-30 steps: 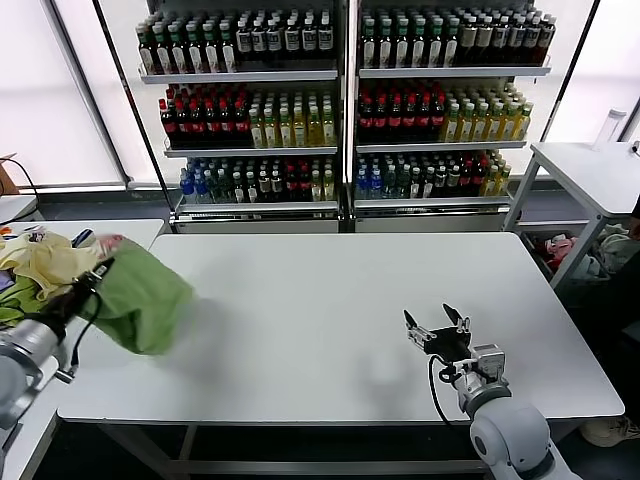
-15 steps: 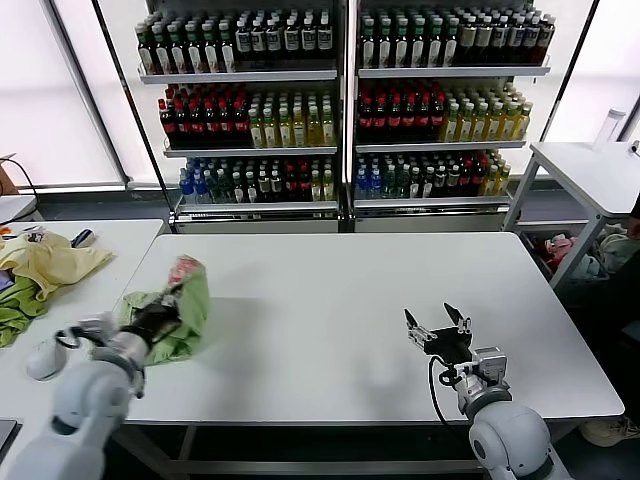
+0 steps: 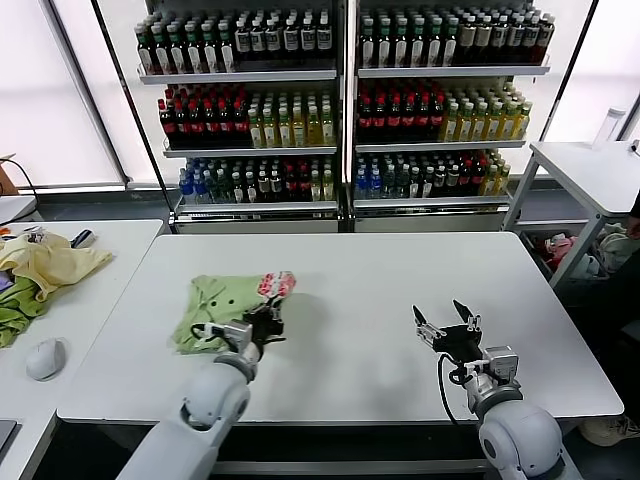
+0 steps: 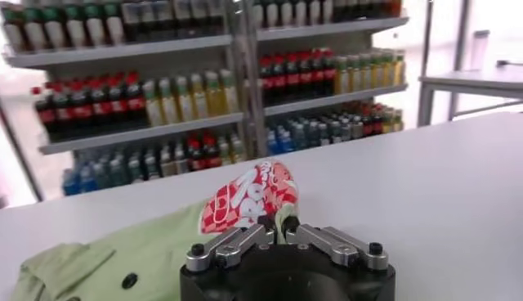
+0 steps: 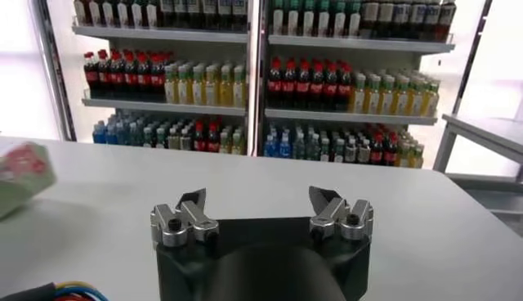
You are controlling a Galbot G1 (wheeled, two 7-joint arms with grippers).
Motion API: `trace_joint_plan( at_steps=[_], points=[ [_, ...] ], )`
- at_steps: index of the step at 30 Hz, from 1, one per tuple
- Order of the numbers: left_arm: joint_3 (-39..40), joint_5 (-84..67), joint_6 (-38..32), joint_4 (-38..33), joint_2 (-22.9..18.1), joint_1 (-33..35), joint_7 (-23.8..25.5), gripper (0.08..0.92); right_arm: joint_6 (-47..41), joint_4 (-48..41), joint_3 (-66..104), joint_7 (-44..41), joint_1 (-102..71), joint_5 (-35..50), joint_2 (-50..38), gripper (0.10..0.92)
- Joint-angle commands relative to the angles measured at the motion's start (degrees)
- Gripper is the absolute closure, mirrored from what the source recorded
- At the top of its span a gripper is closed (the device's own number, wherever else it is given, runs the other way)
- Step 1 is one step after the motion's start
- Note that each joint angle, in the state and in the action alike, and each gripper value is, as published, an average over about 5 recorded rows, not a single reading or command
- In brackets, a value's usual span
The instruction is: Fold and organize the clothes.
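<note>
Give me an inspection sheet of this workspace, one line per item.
Surface: white table, bare around the shirt.
Job's things: light green polo shirt lying bunched on the table, its red-and-white print pinched up.
Clutter: pale yellow garment, darker green cloth and a white mouse on the side table.
Grippers: left gripper shut on the shirt's print; right gripper open, idle above the table.
Cables: black cable at the right wrist.
Surroundings: bottle shelves behind.

A wide white rectangular tabletop (image 3: 400, 290) stood before tall metal shelving racks (image 3: 345, 110) packed with rows of coloured drink bottles. Bright white windows (image 3: 45, 110) flanked them. A smaller white side table (image 3: 590, 170) stood nearby.
</note>
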Motion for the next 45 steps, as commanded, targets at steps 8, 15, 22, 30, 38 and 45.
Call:
trace_joint_plan(
  at_steps=[8,15,22,30,38,45],
  points=[
    [6.13,-6.05,-5.01,-8.63,-3.82,1.01,-0.83,0.608,-0.02,-2.9,-7.41,1.13,4.81,-0.2,1.39,0.203],
    [-6.45,-6.02,-9.84,-12.46,1.37,9.23,-3.61,0.4,-0.76,-13.13,-19.34,5.85,15.71,0.51,9.13,0.203],
    [-16.16,-4.22,-12.57,-12.38,6.33,14.77,-5.7,0.214,-1.8,-26.75,-28.84,11.49,26.23,3.98,19.27,0.203],
    [-19.23,-4.48,-13.11,-12.19,6.43,17.22,-6.26,0.177,-3.2,-34.42,-32.5,12.42,29.39,5.81,23.58,0.203],
    [-18.99,-4.61,-13.14,-11.64,6.33,17.15,-6.32,0.177,-2.46,-38.11,-32.53,12.8,30.18,6.08,25.17,0.234],
    [-18.83,-5.01,-13.09,-11.6,6.78,17.19,-6.32,0.177,-3.35,-38.3,-32.43,12.17,30.81,5.69,23.69,0.413]
  ],
)
